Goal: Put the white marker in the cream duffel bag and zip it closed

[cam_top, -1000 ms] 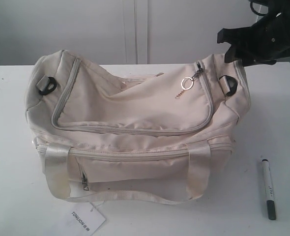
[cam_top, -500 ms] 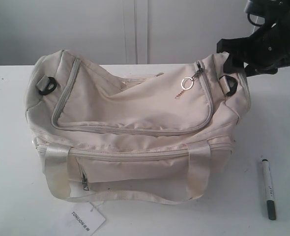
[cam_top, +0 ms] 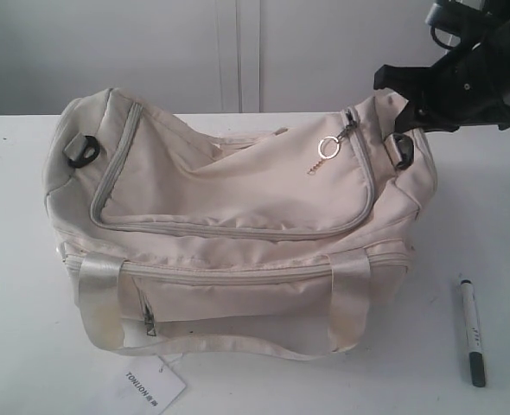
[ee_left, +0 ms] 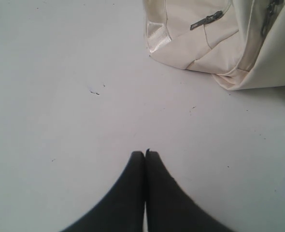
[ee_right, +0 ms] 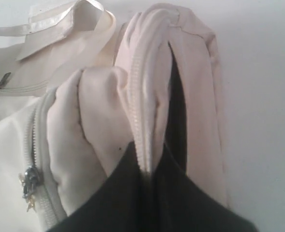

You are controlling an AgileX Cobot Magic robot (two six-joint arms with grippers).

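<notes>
The cream duffel bag (cam_top: 238,199) lies on the white table, its metal key-ring zipper pull (cam_top: 328,147) near its right end. My right gripper (cam_top: 411,108) is at that end, shut on a fold of the bag's fabric along the zipper seam (ee_right: 141,121); its fingertips (ee_right: 133,166) pinch the seam. The white marker (cam_top: 472,331) lies on the table right of the bag, dark cap toward the front edge. My left gripper (ee_left: 145,153) is shut with nothing in it, hanging over bare table beside the bag's corner (ee_left: 191,38). It does not show in the exterior view.
A white paper tag (cam_top: 147,385) lies at the bag's front left. Handle straps (cam_top: 99,294) hang down the bag's front. A black strap ring (cam_top: 82,149) sits on the left end. A pale wall stands behind the table.
My right arm has shifted slightly left and down over the bag's right end. The bag and marker have stayed in place.
</notes>
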